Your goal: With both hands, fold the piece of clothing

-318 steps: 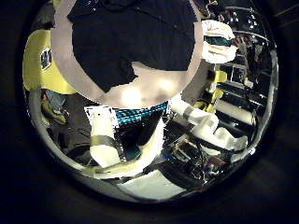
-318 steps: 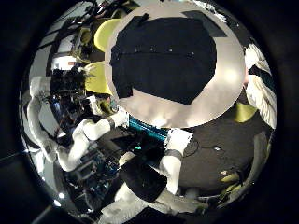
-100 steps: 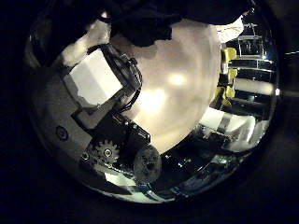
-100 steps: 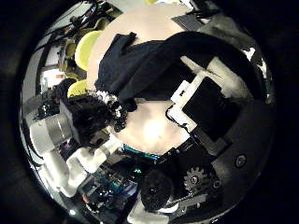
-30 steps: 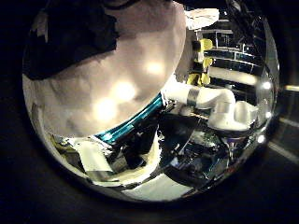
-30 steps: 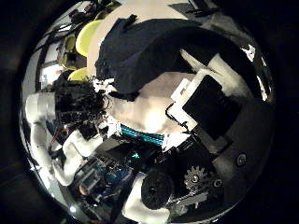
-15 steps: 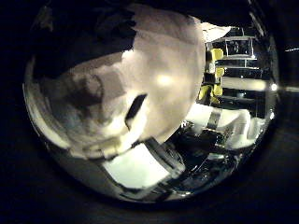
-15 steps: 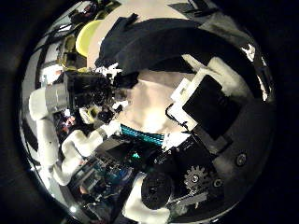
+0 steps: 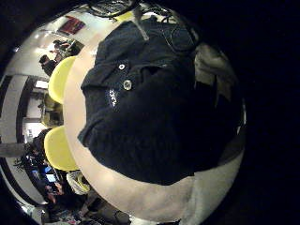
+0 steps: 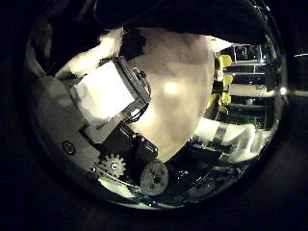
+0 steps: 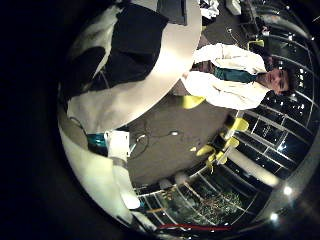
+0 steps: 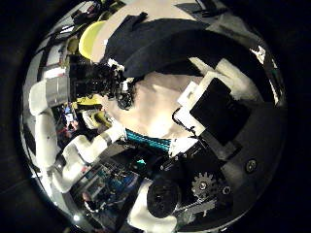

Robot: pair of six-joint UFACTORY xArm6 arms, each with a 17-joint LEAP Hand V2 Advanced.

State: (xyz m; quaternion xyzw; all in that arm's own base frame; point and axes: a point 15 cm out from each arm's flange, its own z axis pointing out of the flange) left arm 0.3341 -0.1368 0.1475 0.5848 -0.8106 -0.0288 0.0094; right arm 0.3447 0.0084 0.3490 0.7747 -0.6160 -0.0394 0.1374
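A dark buttoned shirt (image 9: 150, 112) lies on the round pale table (image 9: 141, 192) and fills most of the left little finger side view. In the right thumb side view the shirt (image 12: 165, 44) is bunched, with one part folded over. My right hand (image 12: 219, 112) has its fingers curled at the shirt's near edge, where cloth runs under them. My left hand (image 12: 97, 85) sits at the shirt's other edge, fingers bent toward the cloth. In its own thumb side view the left hand (image 10: 101, 91) shows curled fingers close up, with the shirt (image 10: 125, 38) just past the fingertips.
Bare table top (image 12: 160, 107) lies between the two hands. Chairs (image 9: 58, 80) stand round the table's rim, one of them (image 12: 92, 39) behind the left hand. The table's edge (image 11: 130, 100) is close to the right palm.
The left hand has come in to the shirt's edge and its fingers have curled into its palm view. The right hand and its hold look unchanged.
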